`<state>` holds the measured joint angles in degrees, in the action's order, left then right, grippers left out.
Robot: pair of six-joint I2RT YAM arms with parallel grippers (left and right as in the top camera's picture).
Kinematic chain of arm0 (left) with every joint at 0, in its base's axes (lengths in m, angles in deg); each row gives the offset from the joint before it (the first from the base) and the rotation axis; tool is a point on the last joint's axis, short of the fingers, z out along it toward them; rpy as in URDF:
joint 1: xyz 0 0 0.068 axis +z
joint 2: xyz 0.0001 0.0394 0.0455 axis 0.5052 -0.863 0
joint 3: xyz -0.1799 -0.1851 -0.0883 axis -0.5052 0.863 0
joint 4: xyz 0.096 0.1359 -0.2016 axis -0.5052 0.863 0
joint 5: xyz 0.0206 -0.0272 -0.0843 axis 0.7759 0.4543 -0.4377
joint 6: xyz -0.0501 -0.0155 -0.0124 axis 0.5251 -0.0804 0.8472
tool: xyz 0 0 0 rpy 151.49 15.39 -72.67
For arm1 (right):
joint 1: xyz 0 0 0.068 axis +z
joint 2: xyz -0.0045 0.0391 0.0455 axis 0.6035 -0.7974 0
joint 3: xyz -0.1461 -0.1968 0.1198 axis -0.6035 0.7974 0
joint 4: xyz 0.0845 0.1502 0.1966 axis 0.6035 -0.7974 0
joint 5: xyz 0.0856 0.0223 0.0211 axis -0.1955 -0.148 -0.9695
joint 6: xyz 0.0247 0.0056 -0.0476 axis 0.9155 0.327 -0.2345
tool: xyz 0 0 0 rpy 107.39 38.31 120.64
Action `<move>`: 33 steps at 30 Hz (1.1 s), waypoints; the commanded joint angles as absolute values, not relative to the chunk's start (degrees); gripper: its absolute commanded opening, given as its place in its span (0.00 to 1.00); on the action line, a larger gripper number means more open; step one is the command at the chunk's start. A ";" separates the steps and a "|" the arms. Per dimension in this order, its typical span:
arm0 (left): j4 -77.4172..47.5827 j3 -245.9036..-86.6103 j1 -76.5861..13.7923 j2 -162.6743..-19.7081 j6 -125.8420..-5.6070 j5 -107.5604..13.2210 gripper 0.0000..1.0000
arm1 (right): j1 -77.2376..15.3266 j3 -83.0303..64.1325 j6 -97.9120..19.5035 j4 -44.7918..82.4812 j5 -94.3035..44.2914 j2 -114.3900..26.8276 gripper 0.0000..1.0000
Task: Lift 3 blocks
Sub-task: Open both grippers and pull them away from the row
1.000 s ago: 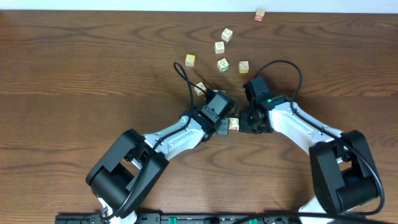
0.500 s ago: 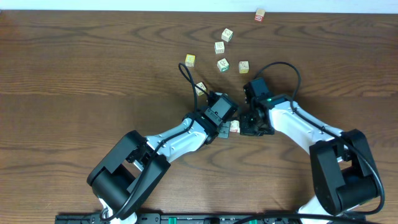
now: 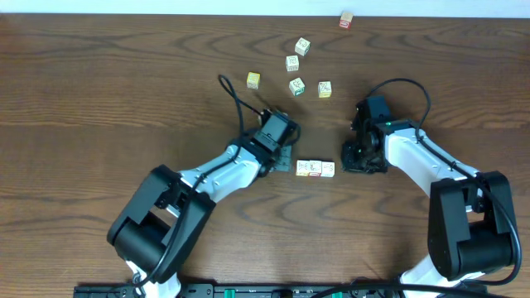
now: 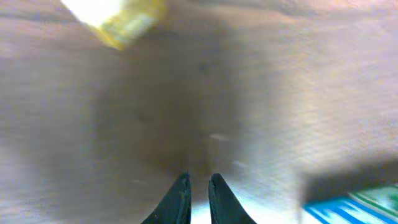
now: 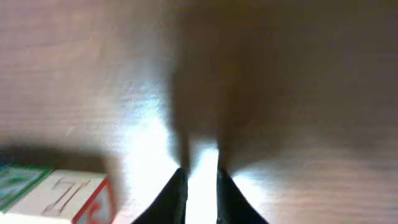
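Observation:
Three small whitish blocks lie side by side in a short row on the table: one, one and one. My left gripper is just left of the row, apart from it. Its jaws stand slightly open with nothing between them. My right gripper is to the right of the row, also clear of it. Its jaws are slightly open and empty. The right wrist view shows a red-edged block at lower left beside a green-marked one.
Several loose blocks lie further back: a yellow cube, whitish ones, and a reddish cube near the far edge. A blurred yellowish block shows in the left wrist view.
Both grippers have drawn away from the blocks they pressed between them, the left up-left and the right to the right. Their jaws have parted a little. The blocks now lie free in a row.

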<state>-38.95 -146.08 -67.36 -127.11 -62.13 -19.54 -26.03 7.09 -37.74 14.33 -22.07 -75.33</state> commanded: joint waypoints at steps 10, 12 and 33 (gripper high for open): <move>-35.58 -147.39 -59.08 -97.72 -77.14 6.03 0.17 | -27.82 -4.91 -50.40 19.60 -14.74 -66.09 0.81; -32.46 -147.09 -59.14 -90.09 -78.43 9.77 0.17 | -27.82 -4.89 -50.88 17.83 -12.38 -60.60 0.84; -13.03 -145.86 -66.68 -41.52 -99.53 34.53 0.77 | -27.71 -4.89 -54.15 1.09 -9.52 -18.70 0.99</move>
<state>-12.04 -146.19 -66.42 -42.37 -87.50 28.08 -27.47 -4.41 -52.38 0.52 -11.84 -21.65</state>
